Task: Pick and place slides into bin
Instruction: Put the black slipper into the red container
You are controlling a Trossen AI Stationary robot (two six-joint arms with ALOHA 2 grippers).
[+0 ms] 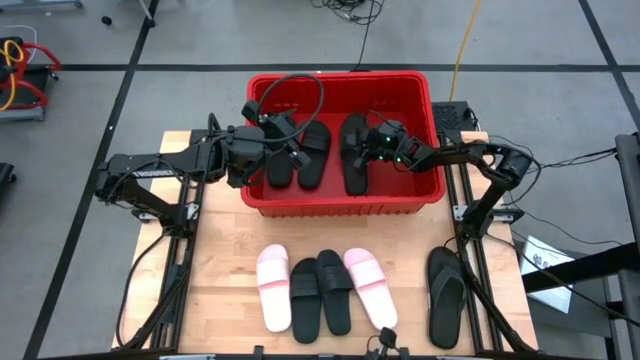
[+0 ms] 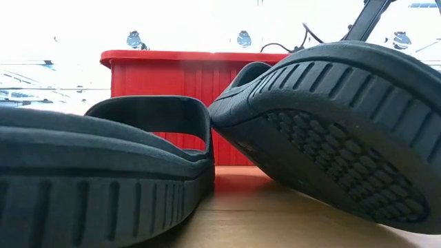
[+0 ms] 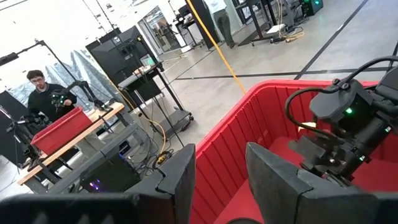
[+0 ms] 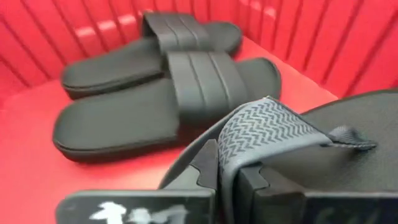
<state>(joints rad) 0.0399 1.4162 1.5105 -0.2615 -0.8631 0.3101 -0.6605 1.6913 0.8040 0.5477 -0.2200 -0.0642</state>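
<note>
Inside the red bin (image 1: 343, 200), the right hand (image 4: 229, 171) is clamped on the strap of a black flip-flop (image 4: 348, 127); its wrist view shows this grip. The left hand (image 1: 262, 128) hangs spread and empty at the bin's nine o'clock wall, beside two black band slides (image 1: 297, 155). More slides (image 1: 325, 290) lie on the surface (image 1: 225, 260) at six o'clock.
</note>
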